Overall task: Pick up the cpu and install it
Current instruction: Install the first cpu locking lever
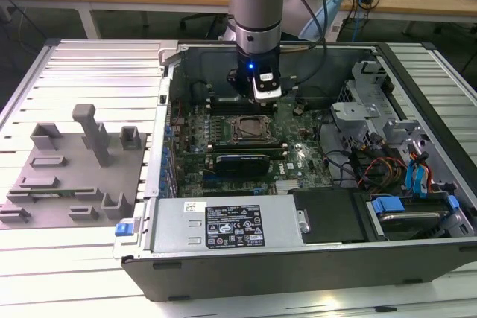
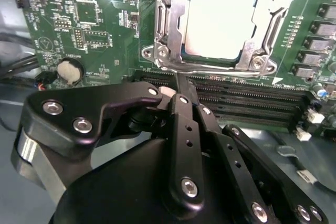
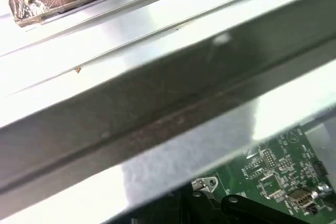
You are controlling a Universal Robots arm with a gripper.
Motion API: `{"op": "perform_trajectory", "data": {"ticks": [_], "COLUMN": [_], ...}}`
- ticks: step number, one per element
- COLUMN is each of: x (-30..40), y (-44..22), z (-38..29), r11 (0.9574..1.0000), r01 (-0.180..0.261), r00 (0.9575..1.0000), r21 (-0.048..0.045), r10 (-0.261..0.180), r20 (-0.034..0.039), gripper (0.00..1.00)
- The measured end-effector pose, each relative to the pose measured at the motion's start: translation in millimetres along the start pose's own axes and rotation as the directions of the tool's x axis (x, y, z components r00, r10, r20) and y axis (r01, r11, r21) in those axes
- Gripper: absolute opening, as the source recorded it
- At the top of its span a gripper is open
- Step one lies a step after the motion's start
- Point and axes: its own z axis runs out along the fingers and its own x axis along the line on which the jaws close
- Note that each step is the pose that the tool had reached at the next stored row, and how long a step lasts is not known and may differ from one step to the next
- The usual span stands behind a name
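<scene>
With the cpu [image 2: 219,20] already lying seated inside the socket frame [image 2: 163,30] on the motherboard [image 2: 94,19], the gripper [image 2: 178,85] is hovering just beside that frame, jaws closed together and holding nothing, so the placement step is appearing complete

No legible text; power supply label [image 1: 235,226] (white, black patches) unreadable.

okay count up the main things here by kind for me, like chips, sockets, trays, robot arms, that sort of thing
cpu: 1, seated in the socket
socket frame: 1
grey fixture tray: 1
computer case: 1
robot arm: 1
gripper: 1
Total: 6
</scene>
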Motion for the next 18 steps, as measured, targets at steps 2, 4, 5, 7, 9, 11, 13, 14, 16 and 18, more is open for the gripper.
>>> {"op": "perform_trajectory", "data": {"ticks": [2, 4, 5, 7, 9, 11, 13, 14, 16, 18], "x": [-0.2, -0.3, -0.4, -0.4, -1.4, -3.4, -5.8, -6.4, -6.6, -6.8], "y": [0.5, 0.6, 0.6, 0.5, -1.5, -6.1, -14.0, -17.5, -18.3, -18.3], "z": [-2.9, -4.0, -4.4, -4.7, -5.0, -5.4, -6.3, -6.8, -6.8, -6.8], "r11": [1.0, 0.9996, 0.9992, 0.9978, 0.9973, 0.9973, 0.9973, 0.9973, 0.9974, 0.9973], "r01": [0.0, 0.002, 0.004, 0.006, 0.007, 0.007, 0.007, 0.007, 0.007, 0.007], "r00": [1.0, 0.9999, 0.9998, 0.9994, 0.9993, 0.9993, 0.9993, 0.9993, 0.9994, 0.9994], "r21": [0.0087, 0.0272, 0.0388, 0.0667, 0.0728, 0.0727, 0.0728, 0.0728, 0.0718, 0.0731], "r10": [0.0, -0.003, -0.004, -0.008, -0.01, -0.01, -0.009, -0.009, -0.009, -0.009], "r20": [0.0051, 0.014, 0.0194, 0.0322, 0.0349, 0.035, 0.0349, 0.0349, 0.0346, 0.0321], "gripper": [0.11, 0.11, 0.11, 0.11, 0.11, 0.11, 0.11, 0.11, 0.11, 0.11]}}
